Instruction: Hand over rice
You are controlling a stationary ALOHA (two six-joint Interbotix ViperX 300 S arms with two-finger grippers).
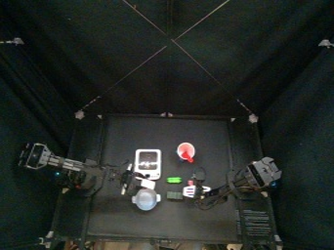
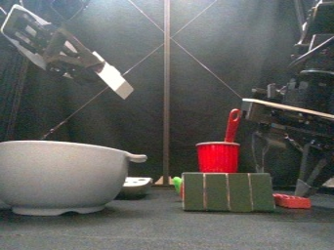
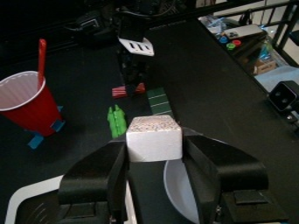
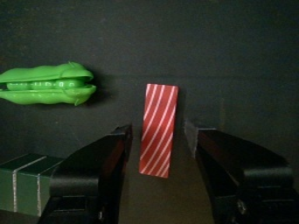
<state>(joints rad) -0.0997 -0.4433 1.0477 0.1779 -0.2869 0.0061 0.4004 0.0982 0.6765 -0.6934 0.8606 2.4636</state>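
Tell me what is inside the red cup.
A red handle stands in the cup and leans out over the rim. Its lower end and anything else inside are hidden by the cup's wall.

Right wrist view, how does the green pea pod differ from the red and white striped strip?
The pea pod is plain green; the striped strip has slanted red and white bands. The pea pod is plump and bumpy, the striped strip flat and straight-edged. The striped strip lies in line with the gap between the open fingers; the pea pod lies outside it, crosswise to the strip. Both rest on the black table, untouched.
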